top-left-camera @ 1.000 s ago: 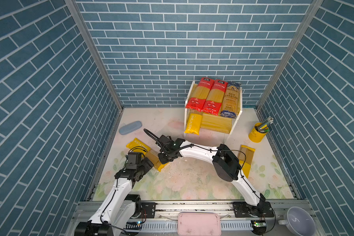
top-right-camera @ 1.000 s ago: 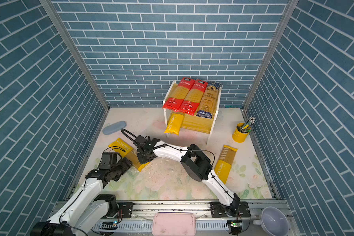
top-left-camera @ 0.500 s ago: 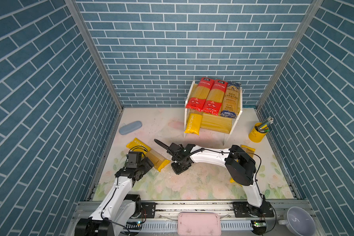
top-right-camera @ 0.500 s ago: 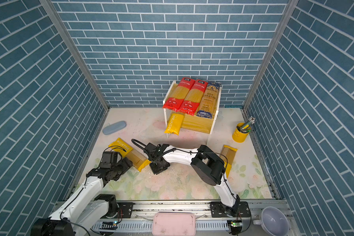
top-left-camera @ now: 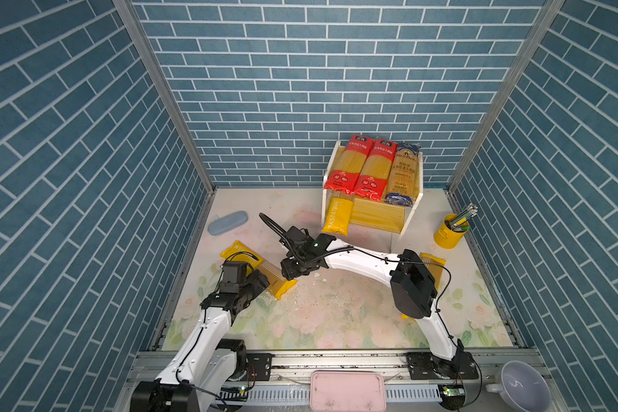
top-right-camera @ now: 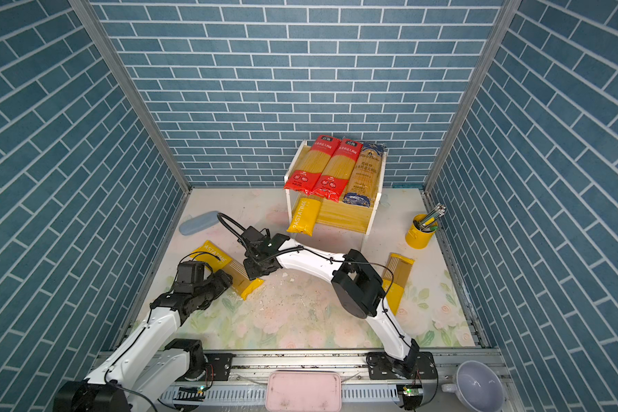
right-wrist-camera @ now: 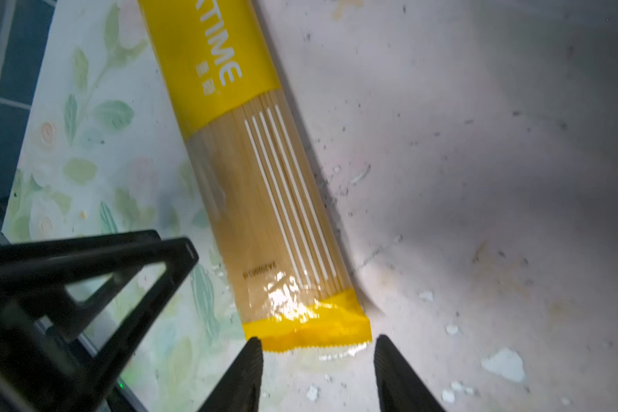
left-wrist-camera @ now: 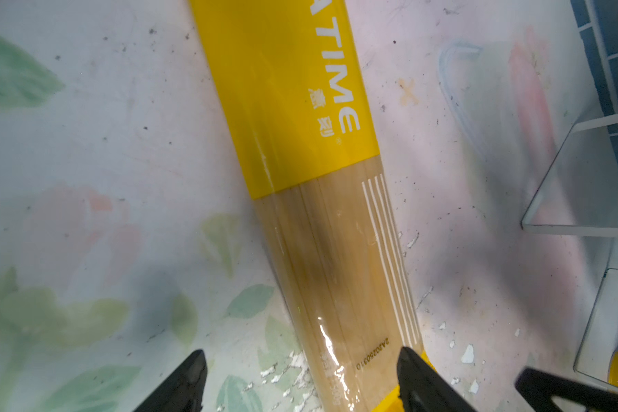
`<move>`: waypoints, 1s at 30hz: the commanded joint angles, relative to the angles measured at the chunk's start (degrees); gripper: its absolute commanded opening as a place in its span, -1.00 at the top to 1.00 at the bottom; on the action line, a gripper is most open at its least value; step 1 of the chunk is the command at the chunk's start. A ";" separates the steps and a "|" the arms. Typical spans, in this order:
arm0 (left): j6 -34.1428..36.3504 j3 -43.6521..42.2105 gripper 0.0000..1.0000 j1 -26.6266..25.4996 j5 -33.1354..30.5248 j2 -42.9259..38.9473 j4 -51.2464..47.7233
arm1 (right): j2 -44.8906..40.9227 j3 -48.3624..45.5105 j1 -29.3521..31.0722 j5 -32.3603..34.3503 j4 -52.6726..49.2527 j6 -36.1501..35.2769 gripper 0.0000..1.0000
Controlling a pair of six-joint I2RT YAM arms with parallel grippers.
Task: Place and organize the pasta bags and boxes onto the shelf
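PASTATIME packet (right-wrist-camera: 264, 199) lying flat, nothing grasped
My left gripper (left-wrist-camera: 302, 353) straddles its clear part, jaws spread wide; my right gripper (right-wrist-camera: 318, 339) hangs released at its yellow end.

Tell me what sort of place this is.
Probably a robot test cell staged as a pantry corner: blue brick-print walls, two robot arms mounted on a front rail, and a small shelf stocked with spaghetti packets.
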 commanded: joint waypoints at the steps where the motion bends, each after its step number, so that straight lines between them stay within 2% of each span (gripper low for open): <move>1: -0.62 -0.78 -0.67 0.34 0.71 0.48 2.00 | 6.07 4.86 -0.40 1.22 -2.49 1.18 -0.06; 6: -1.26 -2.39 -0.64 0.41 1.15 0.36 3.09 | 9.81 8.44 -0.77 -2.54 -3.92 1.77 -0.02; 9: -1.23 -2.78 -0.64 0.38 1.24 -0.02 3.10 | 10.70 8.21 -0.73 -6.18 -3.24 2.52 0.10; 16: -0.80 -3.02 -0.64 0.37 0.70 -0.24 2.78 | 7.65 -0.85 -0.70 -14.91 5.46 8.03 0.24; 18: -1.07 -3.35 -0.63 0.36 0.95 0.11 3.39 | 7.02 -2.34 -0.58 -15.01 6.43 8.72 0.33; 24: -0.53 -2.16 -0.62 0.42 0.88 -1.12 1.65 | 4.08 -6.46 -0.59 -14.08 8.00 9.78 0.79; 30: 1.17 0.69 -0.62 0.34 -0.72 -4.44 -3.75 | -3.14 -13.97 -0.72 -13.82 10.23 10.96 0.93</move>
